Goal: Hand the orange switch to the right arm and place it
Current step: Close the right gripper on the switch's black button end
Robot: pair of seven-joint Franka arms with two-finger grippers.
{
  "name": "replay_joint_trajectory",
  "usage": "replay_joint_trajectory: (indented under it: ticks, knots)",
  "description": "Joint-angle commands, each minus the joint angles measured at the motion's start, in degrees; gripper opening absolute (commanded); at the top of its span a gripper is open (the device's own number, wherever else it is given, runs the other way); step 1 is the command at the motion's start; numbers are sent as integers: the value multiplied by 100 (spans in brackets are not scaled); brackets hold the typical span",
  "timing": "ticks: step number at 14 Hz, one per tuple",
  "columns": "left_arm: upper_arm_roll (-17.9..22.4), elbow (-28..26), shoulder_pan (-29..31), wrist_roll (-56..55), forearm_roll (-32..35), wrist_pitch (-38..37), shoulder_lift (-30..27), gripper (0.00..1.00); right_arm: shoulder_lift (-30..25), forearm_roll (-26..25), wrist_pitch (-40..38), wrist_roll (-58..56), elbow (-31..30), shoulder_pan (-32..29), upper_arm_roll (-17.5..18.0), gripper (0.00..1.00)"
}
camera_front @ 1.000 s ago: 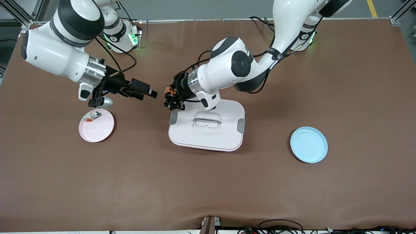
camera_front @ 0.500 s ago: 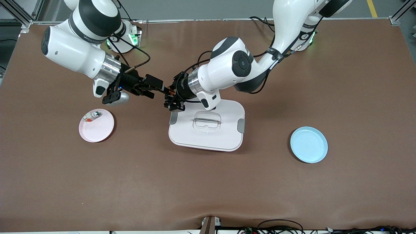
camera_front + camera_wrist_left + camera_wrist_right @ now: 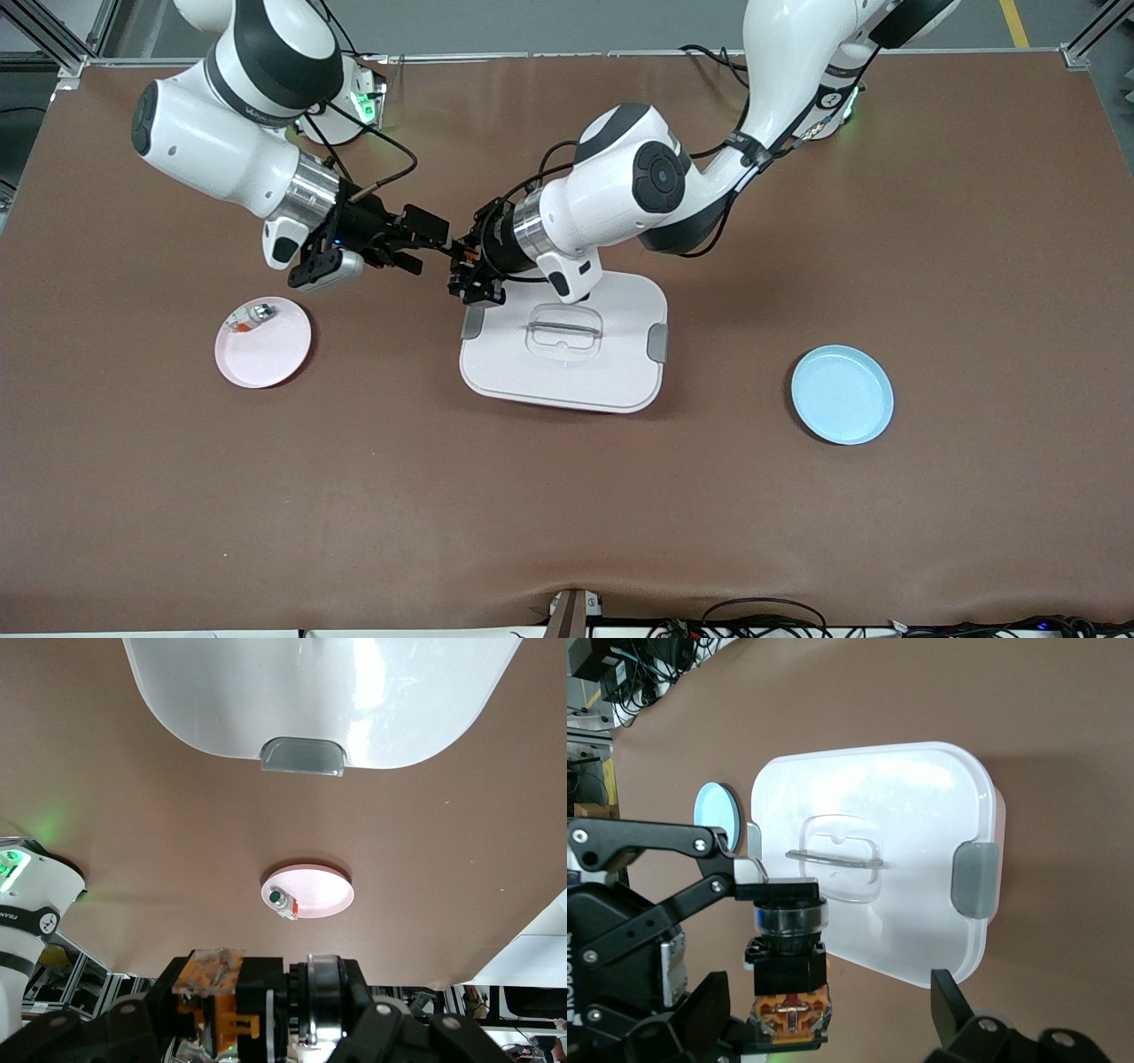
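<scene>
Now, by label:
Switch [image 3: 788, 974]: in the air, over bare table beside the white lid [image 3: 567, 372], between the two grippers.
Left gripper [image 3: 467, 270]: fingers clamped on the switch.
Right gripper [image 3: 434, 244]: fingers spread wide, one on each side of the switch, not yet closed on it.
Pink plate [image 3: 275, 354]: toward the right arm's end, with a small silver piece [image 3: 259, 312] on it.
Blue plate [image 3: 842, 394]: toward the left arm's end.
</scene>
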Motion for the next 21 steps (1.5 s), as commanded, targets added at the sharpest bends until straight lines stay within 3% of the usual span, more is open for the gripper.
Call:
replay_joint_trajectory:
  ticks: [1, 10, 16, 18, 19, 20, 21]
  knots:
    - [18, 155, -54, -16, -103, 41, 88, 0, -88, 193, 95, -103, -137, 104, -49, 100]
    - [9, 155, -2, -25, -103, 41, 53, 0, 26, 325, 192, -112, -120, 271, -49, 100]
    - [9, 155, 7, -25, -103, 41, 61, 0, 141, 545, 385, -51, -93, 376, -49, 56]
    - [9, 155, 7, -25, -103, 41, 61, 0, 150, 554, 438, -59, -93, 411, -49, 33]
    - [9, 155, 7, -25, -103, 41, 61, 0, 158, 554, 438, -94, -85, 412, -49, 13]
    - [9, 155, 7, -25, -103, 41, 61, 0, 158, 554, 438, -112, -85, 412, -49, 0]
    - [9, 155, 7, -25, -103, 41, 61, 0, 158, 563, 429, -77, -85, 412, -49, 0]
